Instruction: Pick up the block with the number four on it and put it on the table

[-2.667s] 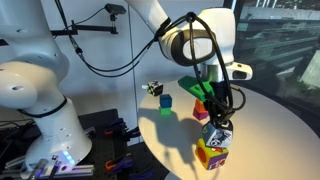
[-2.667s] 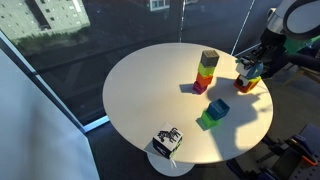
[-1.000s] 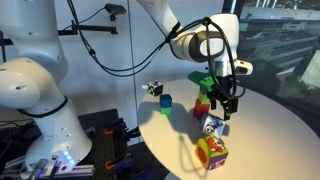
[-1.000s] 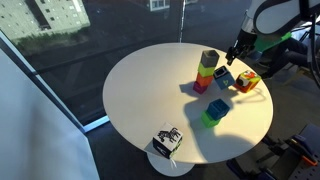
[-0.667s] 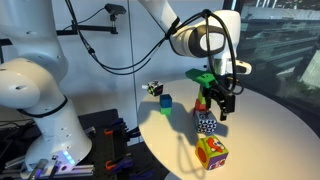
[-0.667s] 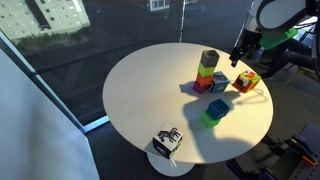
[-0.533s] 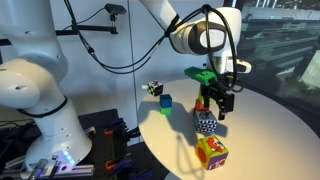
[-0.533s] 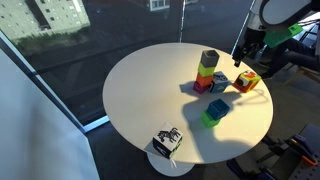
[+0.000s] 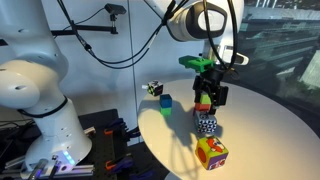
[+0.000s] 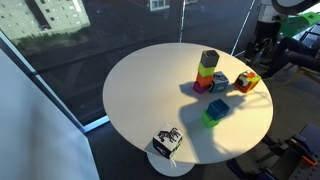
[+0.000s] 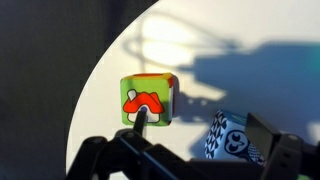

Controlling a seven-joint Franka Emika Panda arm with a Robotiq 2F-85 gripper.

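The block with the number four [image 9: 206, 126], white with black checkered marks, rests on the white round table [image 9: 260, 135] beside a stack of coloured blocks [image 10: 207, 68]. It also shows in an exterior view as the block [image 10: 220, 82] and in the wrist view as the block [image 11: 232, 137], low and to the right. My gripper [image 9: 212, 97] hangs open above the block, apart from it, with nothing between its fingers. In an exterior view the gripper [image 10: 257, 42] is high at the table's far edge.
An orange-red and yellow cube [image 9: 211, 153] stands close by; its green face [image 11: 147, 102] shows in the wrist view. A green and blue block [image 10: 213, 112] lies mid-table. A white cube [image 9: 153, 89] with black pictures sits at the table's rim [image 10: 150, 150].
The gripper has finished opening and risen up and sideways from the checkered block. The block has come down onto the table beside the stack.
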